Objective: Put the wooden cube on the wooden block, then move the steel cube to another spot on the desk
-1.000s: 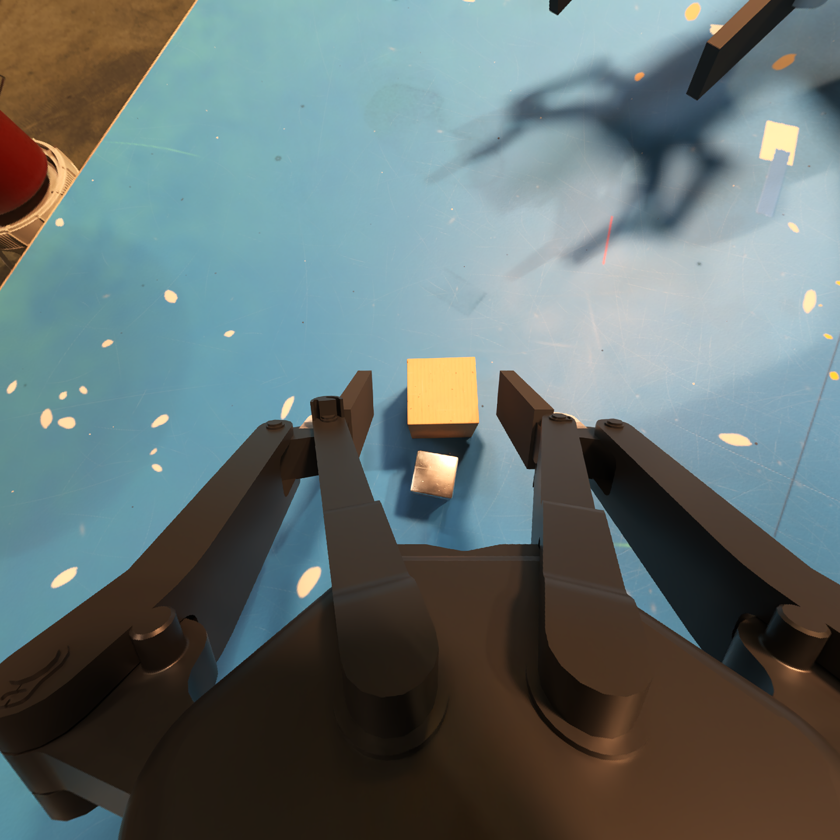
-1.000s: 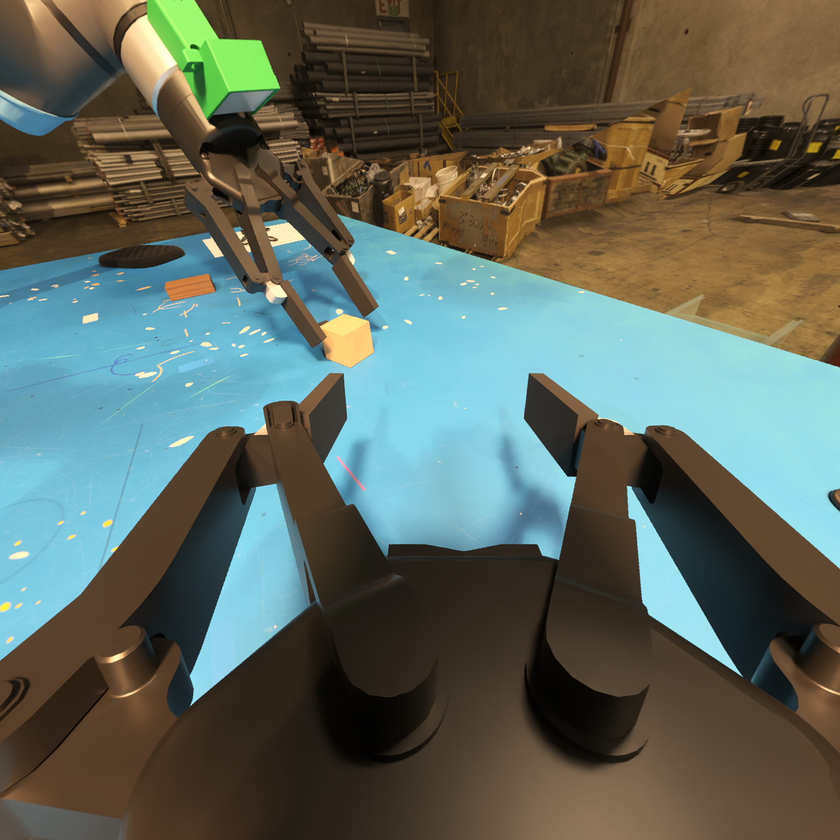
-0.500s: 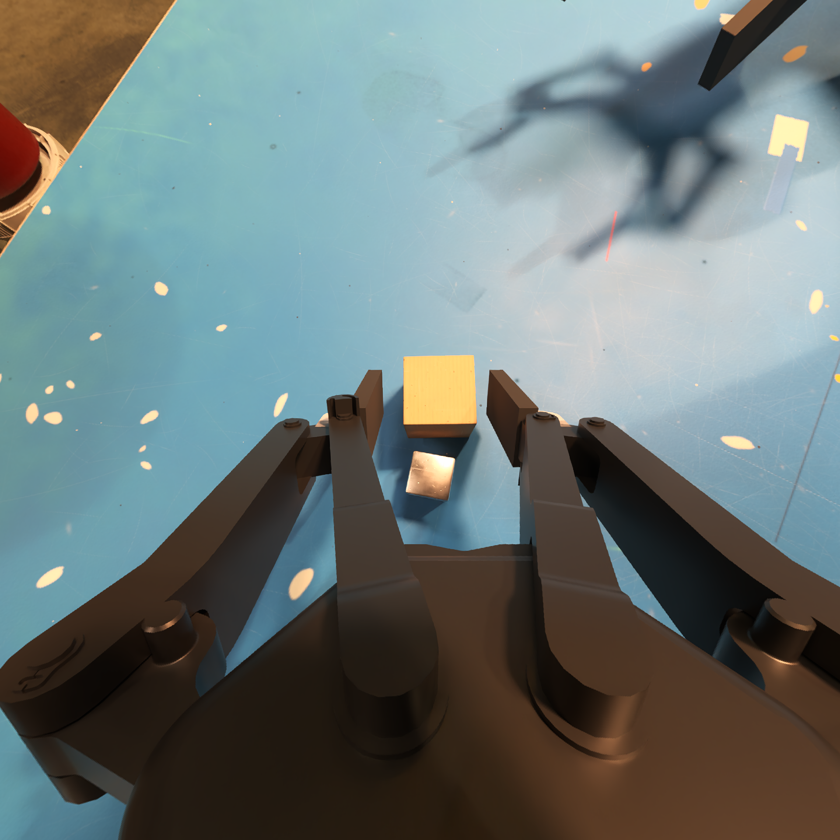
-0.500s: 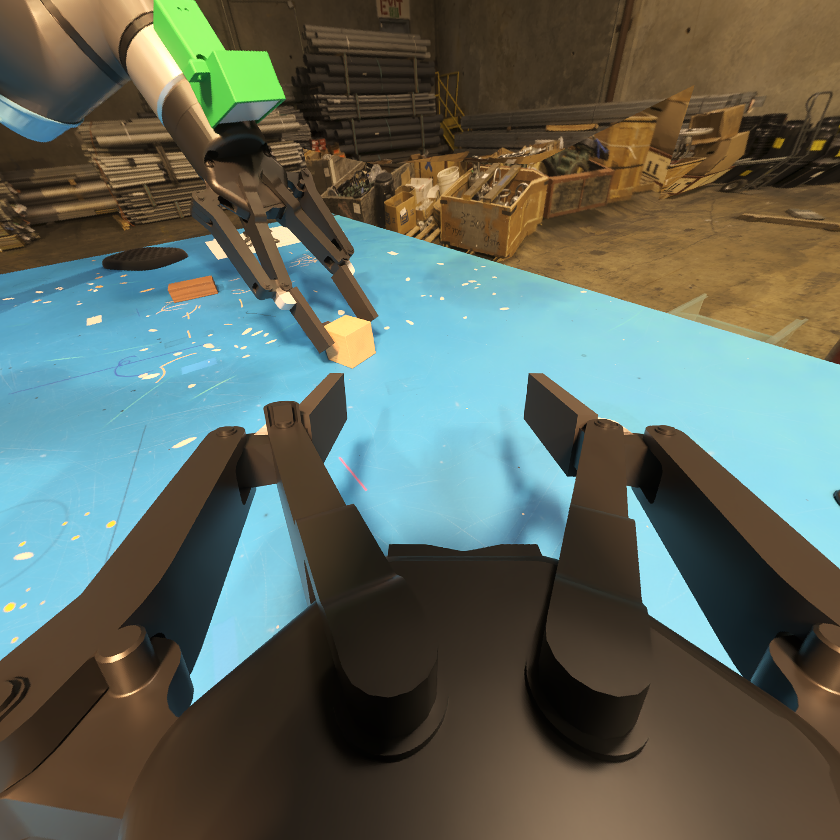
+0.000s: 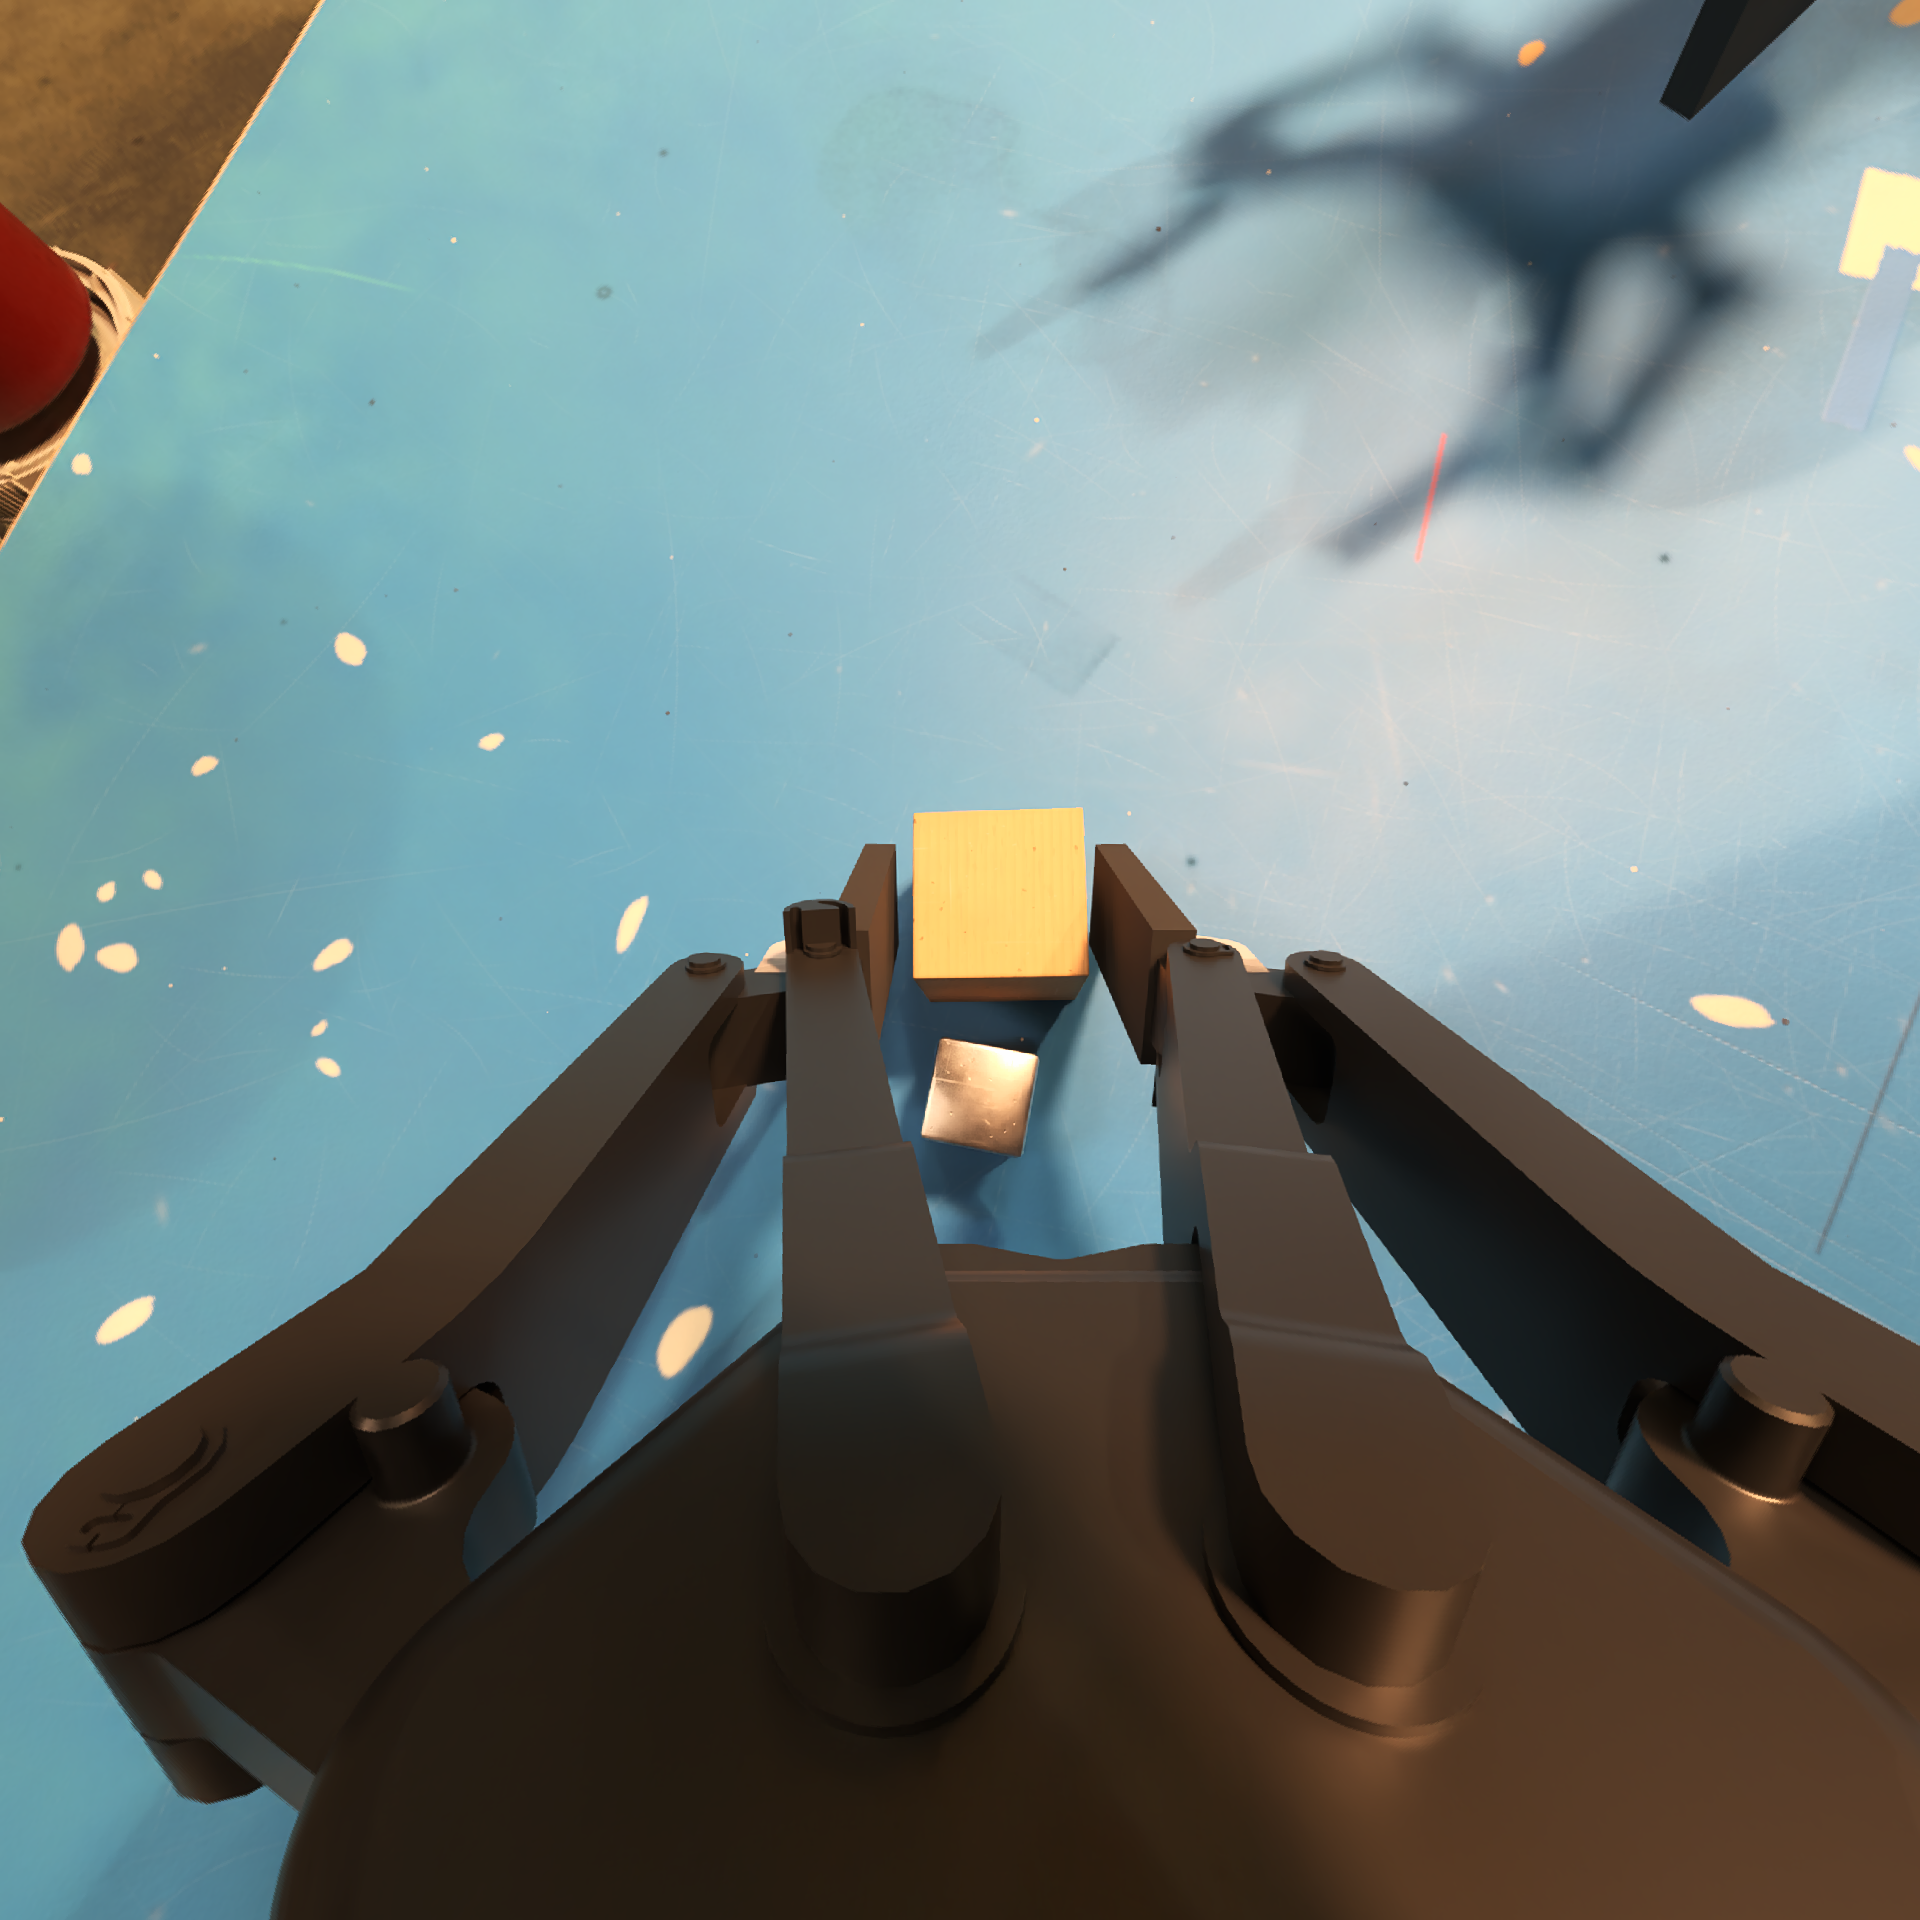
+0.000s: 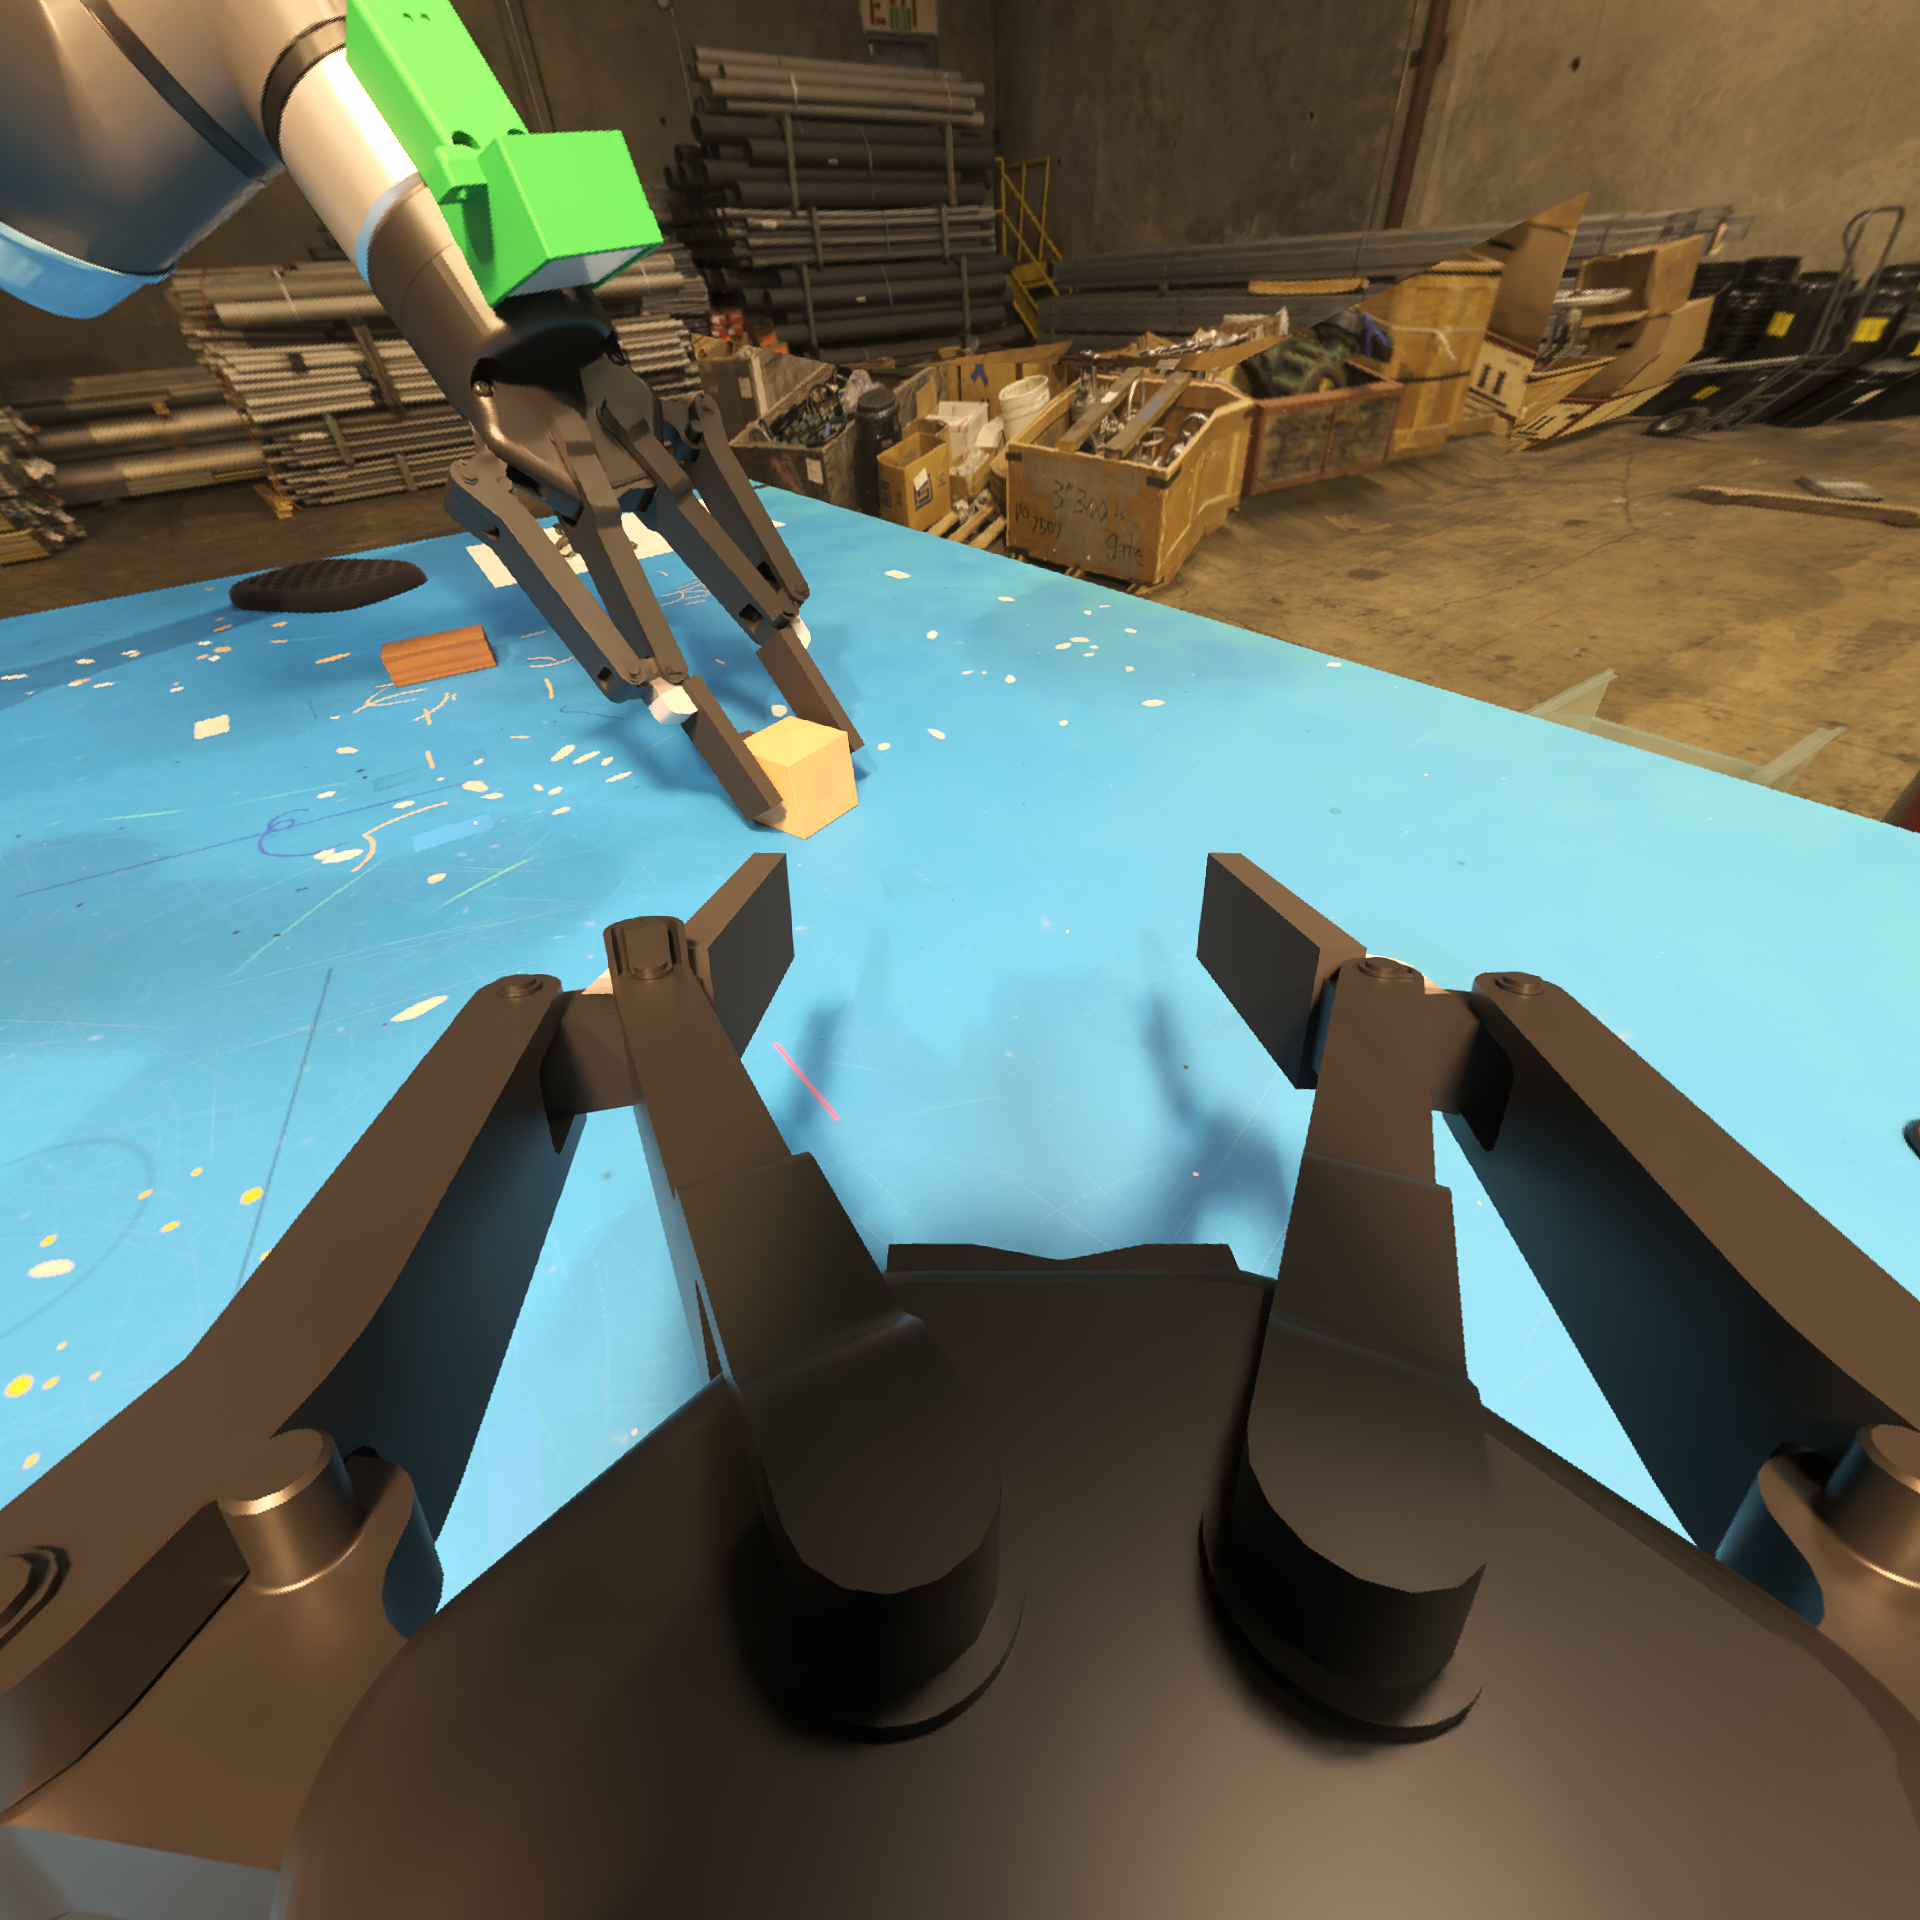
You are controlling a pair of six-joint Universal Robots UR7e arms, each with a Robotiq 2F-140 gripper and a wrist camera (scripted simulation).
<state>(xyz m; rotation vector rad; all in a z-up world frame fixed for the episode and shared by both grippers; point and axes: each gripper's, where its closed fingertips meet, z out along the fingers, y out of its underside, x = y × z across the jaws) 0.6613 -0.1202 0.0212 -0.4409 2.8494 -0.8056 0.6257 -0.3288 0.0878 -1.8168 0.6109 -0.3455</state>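
Blue worktop (image 6: 1195, 790), speckled with pale paint flecks and fine scratches, carrying all items listed. Left gripper (image 5: 995, 914), dark metal: jaws narrowed around the wooden cube, one pad at each side face; the right pad looks to be touching, while a thin dark gap shows at the left pad, so a firm hold cannot be told. From the right wrist view the same left gripper (image 6: 795, 774) reaches down at a slant from a green-housed wrist, its fingertips flanking the cube on the worktop. Right gripper (image 6: 992, 935), dark metal: jaws spread wide with nothing between them, hanging above bare worktop well apart from the cube. Black oval pad (image 6: 327, 584), flat, at the far edge of the worktop. Wooden block (image 6: 436, 655), reddish-brown, lying flat on the far part of the worktop, well apart from the cube and near the oval pad. Wooden cube (image 5: 997, 899), pale yellow, resting on the worktop between the left gripper's pads; in the right wrist view it (image 6: 816, 774) sits level on the surface. Steel cube (image 5: 980, 1096), shiny grey, smaller than the wooden one, on the worktop just beside it on the camera side, turned slightly askew, under the left gripper's fingers.
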